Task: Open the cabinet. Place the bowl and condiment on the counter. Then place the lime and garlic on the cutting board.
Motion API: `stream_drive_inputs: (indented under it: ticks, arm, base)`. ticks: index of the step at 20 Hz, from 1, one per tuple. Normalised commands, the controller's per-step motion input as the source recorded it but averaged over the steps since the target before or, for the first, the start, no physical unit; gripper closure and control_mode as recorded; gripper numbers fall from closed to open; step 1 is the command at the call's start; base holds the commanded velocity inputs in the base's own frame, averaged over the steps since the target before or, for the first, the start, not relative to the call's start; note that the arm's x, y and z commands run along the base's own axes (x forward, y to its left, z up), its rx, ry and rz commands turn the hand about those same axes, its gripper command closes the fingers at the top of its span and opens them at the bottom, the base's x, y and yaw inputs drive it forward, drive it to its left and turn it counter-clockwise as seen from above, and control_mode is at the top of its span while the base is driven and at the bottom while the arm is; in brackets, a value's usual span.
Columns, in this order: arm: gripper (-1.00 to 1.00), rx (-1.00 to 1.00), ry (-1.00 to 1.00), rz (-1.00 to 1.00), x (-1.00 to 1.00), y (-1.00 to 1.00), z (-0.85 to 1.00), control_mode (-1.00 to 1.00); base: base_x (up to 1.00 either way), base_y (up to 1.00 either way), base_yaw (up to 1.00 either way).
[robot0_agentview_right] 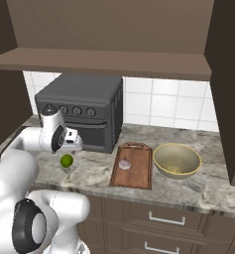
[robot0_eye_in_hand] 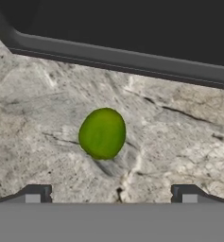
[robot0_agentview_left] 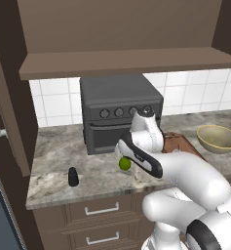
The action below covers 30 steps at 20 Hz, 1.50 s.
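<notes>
The lime [robot0_eye_in_hand: 102,133] lies on the marbled counter [robot0_agentview_left: 53,166] in front of the dark oven, also seen at lime [robot0_agentview_left: 125,164] and lime [robot0_agentview_right: 66,160]. My gripper [robot0_eye_in_hand: 111,193] hovers right above it, open, with the fingertips [robot0_eye_in_hand: 35,194] spread wide and nothing between them. The garlic [robot0_agentview_right: 124,164] rests on the cutting board [robot0_agentview_right: 136,173]. To the board's right stands the bowl [robot0_agentview_right: 177,159]. The condiment [robot0_agentview_left: 73,177] stands upright near the counter's front left. The cabinet [robot0_agentview_left: 126,61] overhead is open, its shelf bare.
A dark grey countertop oven [robot0_agentview_left: 119,112] stands against the tiled wall just behind the lime. The open cabinet doors [robot0_agentview_left: 9,107] hang at the left and right [robot0_agentview_right: 225,89]. Drawers [robot0_agentview_left: 100,210] with short handles sit under the counter edge.
</notes>
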Motion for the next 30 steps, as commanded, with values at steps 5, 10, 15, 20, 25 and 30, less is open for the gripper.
stream_drive_inputs:
  ticks: [5, 10, 15, 20, 25, 30]
  arm:
    - [-1.0, 0.04, 0.0, 0.0, 0.02, 0.03, -0.13, -1.0]
    - [-1.0, 0.02, -0.04, 0.0, 0.15, 0.04, -0.15, -1.0]
    - [-1.0, 0.01, -0.03, 0.0, 0.15, 0.12, -0.16, -1.0]
    - [-1.0, 0.01, -0.04, 0.0, 0.09, 0.02, -0.14, -1.0]
    - [-1.0, 0.0, -0.04, -0.02, 0.02, 0.0, -0.11, -1.0]
    - [-1.0, 0.01, -0.03, -0.02, 0.01, 0.0, -0.13, -1.0]
  base:
    - [0.0, 0.0, 0.0]
    - [0.0, 0.0, 0.0]
    - [0.0, 0.0, 0.0]
    - [0.0, 0.0, 0.0]
    - [0.0, 0.0, 0.0]
    - [0.0, 0.0, 0.0]
